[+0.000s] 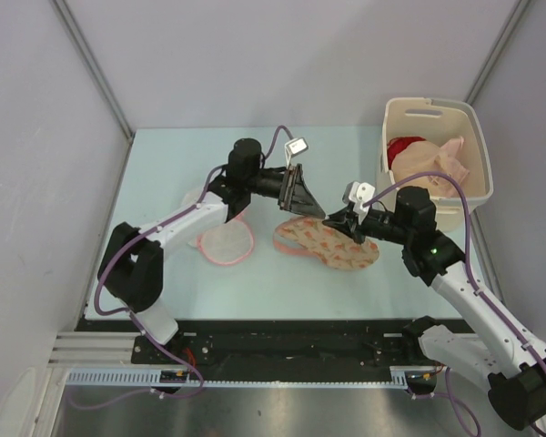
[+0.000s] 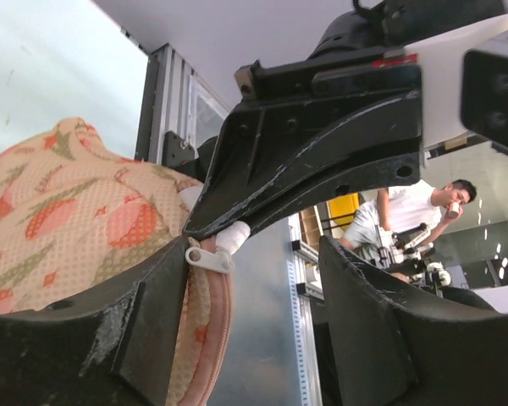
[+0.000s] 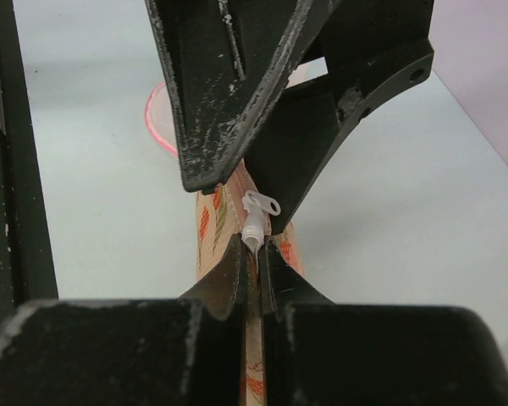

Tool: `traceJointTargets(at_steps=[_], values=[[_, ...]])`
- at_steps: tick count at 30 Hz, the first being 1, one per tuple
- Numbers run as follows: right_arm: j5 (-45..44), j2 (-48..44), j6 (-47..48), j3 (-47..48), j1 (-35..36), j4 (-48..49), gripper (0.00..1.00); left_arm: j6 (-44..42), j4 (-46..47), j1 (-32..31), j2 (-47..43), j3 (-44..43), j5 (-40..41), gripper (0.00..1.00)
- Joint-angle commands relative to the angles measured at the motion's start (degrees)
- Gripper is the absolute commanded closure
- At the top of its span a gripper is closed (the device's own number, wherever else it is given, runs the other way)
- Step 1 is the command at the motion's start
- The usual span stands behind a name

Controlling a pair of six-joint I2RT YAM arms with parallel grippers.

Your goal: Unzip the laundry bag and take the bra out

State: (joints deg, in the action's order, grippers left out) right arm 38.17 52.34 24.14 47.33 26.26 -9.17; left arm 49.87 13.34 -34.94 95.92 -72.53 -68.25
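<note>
Top external view shows the laundry bag (image 1: 328,244) hanging in the air above the middle of the pale table (image 1: 164,164), its long axis running from about 10 o'clock to 4 o'clock, printed side up. Both arms reach in over it. The left gripper (image 1: 308,205) comes from 9 o'clock and hangs over the bag's 12 o'clock edge, and the right gripper (image 1: 338,223) comes from 4 o'clock, so that the two sets of fingers meet nose to nose above the same stretch of pink edging. At 9 o'clock of the bag, just beside it, lies a round white mesh item (image 1: 226,244) with pink trim, partly under the left arm. At 2 o'clock, well apart from the bag, stands a cream bin (image 1: 478,137) holding a red garment (image 1: 402,147) and some pale garments (image 1: 441,164). In the right wrist view the right jaws are together, pinched on the thin lower end of the white zipper pull (image 3: 258,211), whose ring stands free just above the fingertips at 12 o'clock. The bag's zipped edge runs straight down between them. The left wrist view shows the left jaws apart, with a wide gap between them. The bag's pink-edged end lies against the inner face of the finger at 8 o'clock, and the pull sits just above that finger's tip, under the right gripper's finger. The bag's inside does not show in any view.
</note>
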Motion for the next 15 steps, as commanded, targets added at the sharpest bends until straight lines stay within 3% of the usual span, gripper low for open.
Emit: traceJointTargets(at_steps=[1,15], values=[[-1.3,0.2,0.9,2.2,0.0,0.1,1.00,6.1,8.9,0.1,-3.4,-0.2,-4.0,0.36],[-2.1,0.7,1.0,2.1,0.0,-0.2,1.00,5.9,9.6,0.1,-4.1,0.2,-3.3,0.69]])
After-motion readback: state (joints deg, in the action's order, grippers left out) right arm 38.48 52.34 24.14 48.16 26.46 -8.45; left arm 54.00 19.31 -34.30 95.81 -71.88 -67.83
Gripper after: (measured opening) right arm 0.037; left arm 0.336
